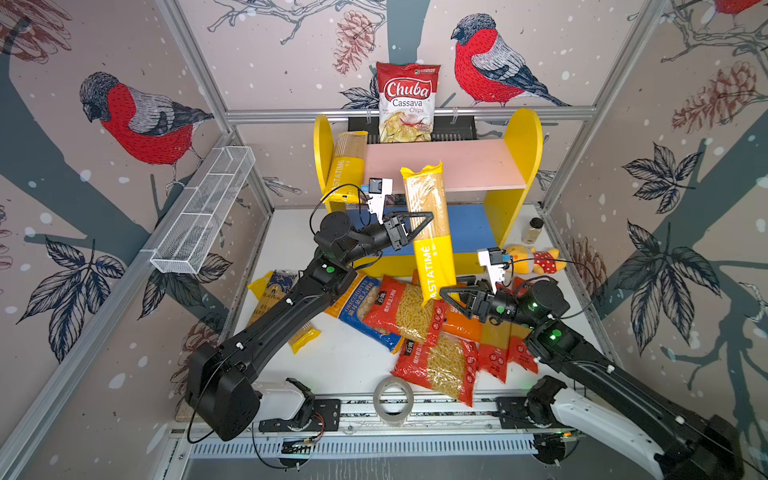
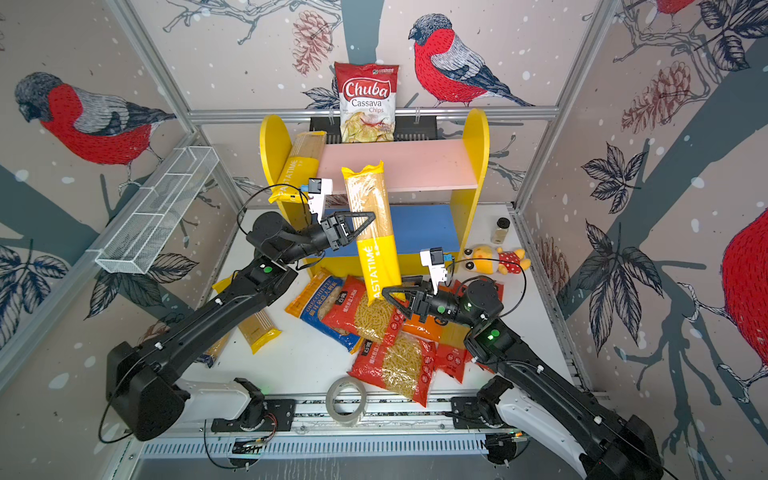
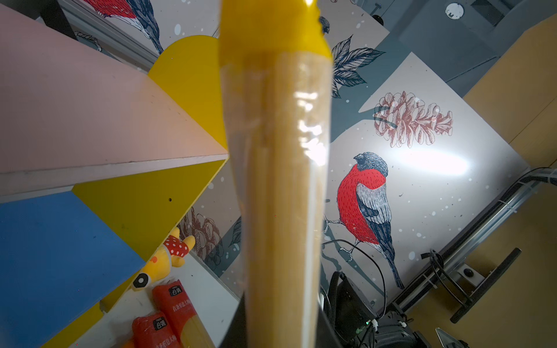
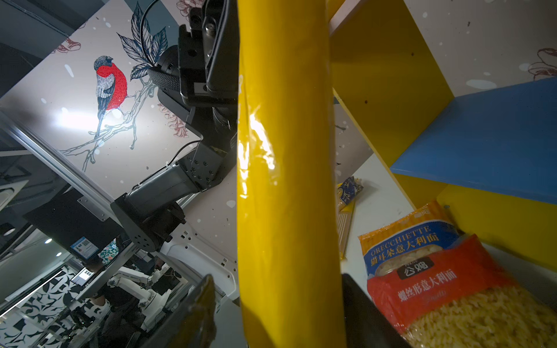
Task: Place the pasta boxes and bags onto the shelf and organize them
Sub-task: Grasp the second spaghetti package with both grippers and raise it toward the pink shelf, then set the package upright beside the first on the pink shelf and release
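in both top views the left tool [image 1: 419, 226] is clamped on the middle of the held pack [image 1: 424, 195], long and yellow. it hangs tilted in front of the shelf [image 1: 449, 166], top end over the pink board's front edge and bottom end above the heap on the table [image 1: 345, 361]. the right tool [image 1: 451, 300] sits at that bottom end. a shelved pack [image 1: 347, 166] of the same kind leans on the pink board against the left side panel; the blue board is bare. the rest lies on the table: red bags [image 1: 409, 311], a blue bag [image 1: 359, 309], an orange bag [image 1: 461, 328], red spaghetti packs [image 1: 498, 353], and a navy pack [image 1: 272, 291] and small yellow pack [image 1: 305, 337] partly under the left arm.

in the left wrist view the held pack [image 3: 280, 180] fills the middle, running away from the camera. the shelf [image 3: 75, 105] is beside it and apart from it.

in the right wrist view the pack's yellow end [image 4: 286, 180] passes between the fingers [image 4: 196, 310]. one finger stands clear of the wrap and the other is close against it, so this tool looks open, straddling rather than gripping.

my reading is that the task is early: one pack is shelved, one is on its way, and about eight wait on the table.
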### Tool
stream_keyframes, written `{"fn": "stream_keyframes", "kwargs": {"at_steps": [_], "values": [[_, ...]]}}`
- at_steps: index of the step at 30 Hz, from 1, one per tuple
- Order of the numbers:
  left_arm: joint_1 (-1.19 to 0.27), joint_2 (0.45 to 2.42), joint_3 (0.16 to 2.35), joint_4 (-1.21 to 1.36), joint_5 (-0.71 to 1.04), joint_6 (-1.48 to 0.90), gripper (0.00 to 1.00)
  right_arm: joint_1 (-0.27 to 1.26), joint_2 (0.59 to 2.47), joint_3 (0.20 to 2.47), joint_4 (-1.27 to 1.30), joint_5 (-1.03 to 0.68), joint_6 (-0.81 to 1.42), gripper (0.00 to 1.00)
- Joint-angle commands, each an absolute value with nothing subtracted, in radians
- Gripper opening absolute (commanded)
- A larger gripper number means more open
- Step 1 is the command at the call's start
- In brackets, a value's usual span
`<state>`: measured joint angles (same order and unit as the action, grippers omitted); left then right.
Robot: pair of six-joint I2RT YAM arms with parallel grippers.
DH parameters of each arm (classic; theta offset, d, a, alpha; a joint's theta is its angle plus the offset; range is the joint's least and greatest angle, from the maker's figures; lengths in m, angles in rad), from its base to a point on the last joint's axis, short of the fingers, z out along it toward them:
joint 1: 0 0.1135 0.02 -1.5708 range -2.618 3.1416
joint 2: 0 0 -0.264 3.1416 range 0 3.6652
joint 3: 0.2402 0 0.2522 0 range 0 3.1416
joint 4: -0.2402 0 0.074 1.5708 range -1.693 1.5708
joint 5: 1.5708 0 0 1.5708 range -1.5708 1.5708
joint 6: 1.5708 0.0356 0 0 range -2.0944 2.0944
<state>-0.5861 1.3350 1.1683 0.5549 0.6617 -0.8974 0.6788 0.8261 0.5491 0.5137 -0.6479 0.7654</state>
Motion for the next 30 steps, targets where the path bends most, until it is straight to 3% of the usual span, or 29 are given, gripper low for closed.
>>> {"fn": "stream_keyframes", "kwargs": {"at_steps": [1,5,10,12,15,20,25,30], "values": [[-0.575,1.336,1.194,0.642,0.656,-0.937,0.04,0.679,0.842,0.57,0.62,-0.629,0.799,0.57],[-0.544,1.36,1.251,0.583,0.644,-0.94,0.09,0.677,0.857,0.598,0.635,-0.598,0.808,0.33],[-0.522,1.395,1.347,0.483,0.643,-0.912,0.18,0.675,0.924,0.675,0.686,-0.576,0.823,0.21],[-0.505,1.414,1.405,0.421,0.641,-0.901,0.27,0.675,0.965,0.725,0.72,-0.568,0.838,0.17],[-0.469,1.432,1.474,0.341,0.622,-0.891,0.44,0.671,1.032,0.812,0.76,-0.564,0.862,0.13],[-0.427,1.402,1.501,0.264,0.578,-0.877,0.63,0.669,1.143,0.973,0.807,-0.536,0.944,0.11],[-0.411,1.327,1.481,0.109,0.456,-0.785,0.67,0.673,1.233,1.1,0.801,-0.443,1.049,0.1],[-0.411,1.177,1.396,-0.022,0.249,-0.656,0.67,0.681,1.332,1.256,0.622,-0.377,1.101,0.06]]}}
